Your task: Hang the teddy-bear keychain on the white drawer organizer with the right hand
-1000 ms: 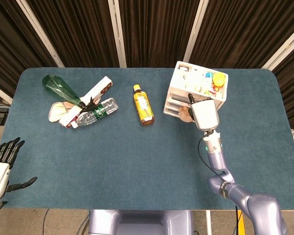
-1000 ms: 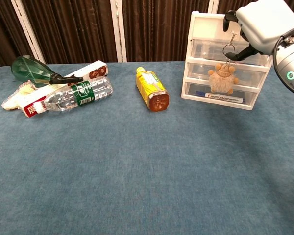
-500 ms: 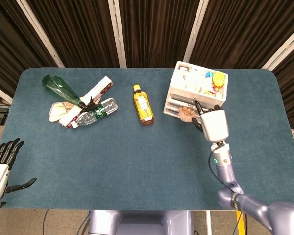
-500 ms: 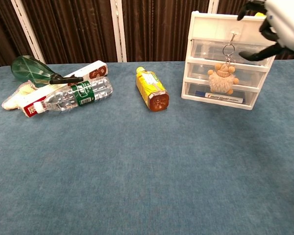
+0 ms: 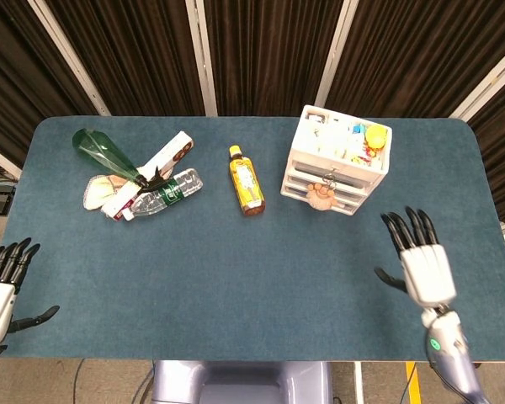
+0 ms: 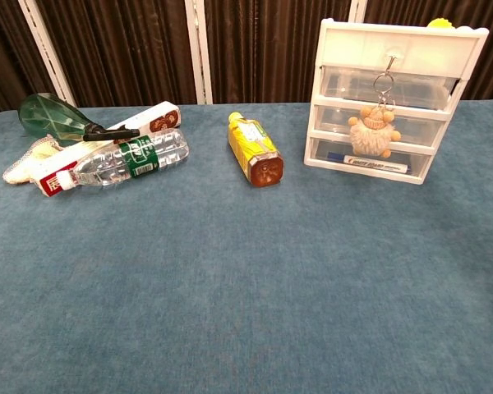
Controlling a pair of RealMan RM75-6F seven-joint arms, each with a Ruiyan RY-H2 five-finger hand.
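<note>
The teddy-bear keychain (image 6: 373,132) hangs by its metal ring from a hook on the front of the white drawer organizer (image 6: 398,49), with the bear dangling over the middle drawers. The head view shows the bear (image 5: 323,193) against the organizer (image 5: 341,151) at the table's far right. My right hand (image 5: 420,258) is open, fingers spread, well back from the organizer near the table's front right, holding nothing. At the front left corner my left hand (image 5: 2,286) rests open beside the table. Neither hand appears in the chest view.
A yellow juice bottle (image 5: 247,180) lies in the far middle of the blue table (image 5: 236,278). At the far left a green glass bottle (image 5: 105,152), a clear plastic bottle (image 5: 162,194), a red-and-white box (image 5: 156,164) and a cloth (image 5: 99,187) lie in a heap.
My right hand let go of the keychain ring at the organizer and drew back toward the table's front right, opening out. The bear stays hanging. The left hand barely moved.
</note>
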